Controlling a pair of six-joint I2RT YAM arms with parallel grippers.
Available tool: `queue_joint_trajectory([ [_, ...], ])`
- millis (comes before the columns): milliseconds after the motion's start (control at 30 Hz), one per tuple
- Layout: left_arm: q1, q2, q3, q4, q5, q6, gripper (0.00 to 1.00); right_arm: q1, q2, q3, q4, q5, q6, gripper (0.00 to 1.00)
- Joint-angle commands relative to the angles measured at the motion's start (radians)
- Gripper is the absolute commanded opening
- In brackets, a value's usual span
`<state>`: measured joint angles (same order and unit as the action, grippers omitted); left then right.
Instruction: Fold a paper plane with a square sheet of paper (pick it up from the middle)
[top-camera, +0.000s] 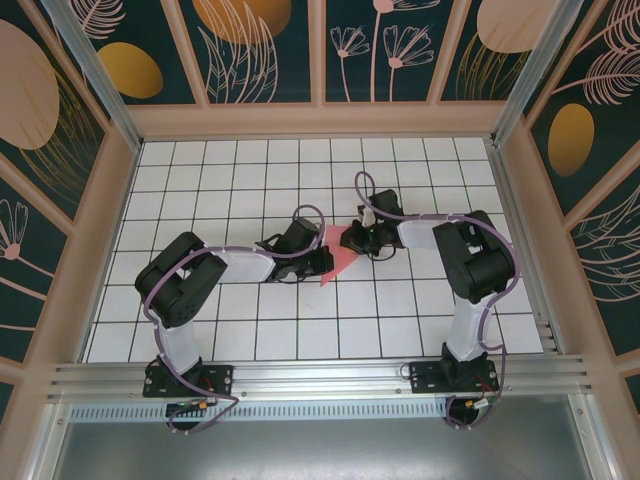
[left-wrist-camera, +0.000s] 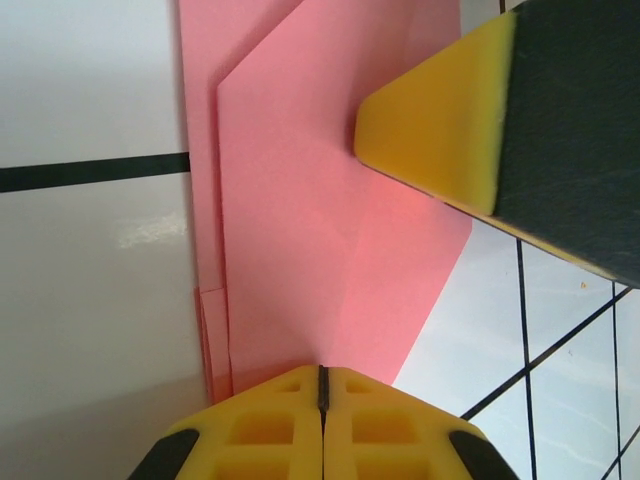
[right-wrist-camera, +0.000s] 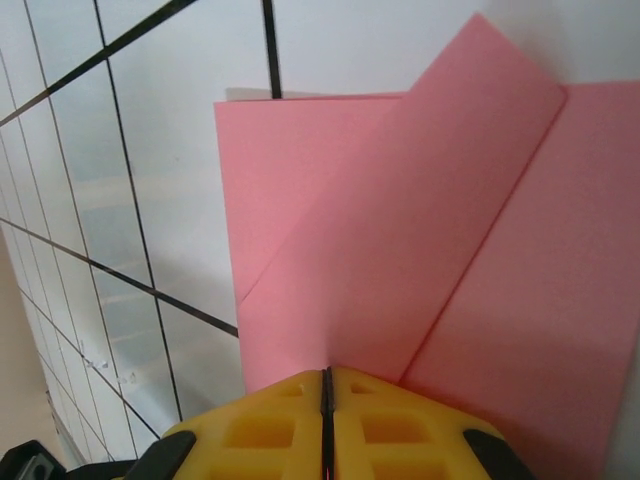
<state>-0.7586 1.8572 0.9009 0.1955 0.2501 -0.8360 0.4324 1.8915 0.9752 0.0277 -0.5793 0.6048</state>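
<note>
At the centre of your top view, the partly folded pink paper sheet (top-camera: 335, 262) lies flat on the white grid table (top-camera: 250, 180). Your left gripper (left-wrist-camera: 322, 385) and right gripper (right-wrist-camera: 327, 385) both have their jaws pressed together, tips meeting the sheet from opposite sides.

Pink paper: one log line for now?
pink paper: partly folded, on grid table | left claw: shut on paper edge | right claw: shut over paper
</note>
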Motion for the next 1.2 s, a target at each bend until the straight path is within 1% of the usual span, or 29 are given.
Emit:
queue_joint_trajectory([
  [0,-0.003,0.019,0.015,-0.054,-0.027,-0.001,0.06,0.017,-0.057,-0.007,0.035,-0.04,-0.025,0.11],
  [233,-0.003,0.017,0.013,-0.067,-0.05,-0.007,0.05,0.037,-0.047,-0.038,0.042,-0.055,-0.013,0.1],
  [567,-0.002,0.011,0.006,-0.067,-0.057,-0.014,0.04,0.055,0.01,-0.01,0.021,-0.07,-0.028,0.09],
  [867,-0.003,-0.001,-0.008,-0.057,-0.053,-0.013,0.04,0.058,0.058,0.009,-0.053,0.016,-0.037,0.08],
  [1167,-0.002,-0.052,-0.039,-0.041,-0.013,0.005,0.08,0.056,0.084,0.021,-0.107,0.086,-0.036,0.08],
])
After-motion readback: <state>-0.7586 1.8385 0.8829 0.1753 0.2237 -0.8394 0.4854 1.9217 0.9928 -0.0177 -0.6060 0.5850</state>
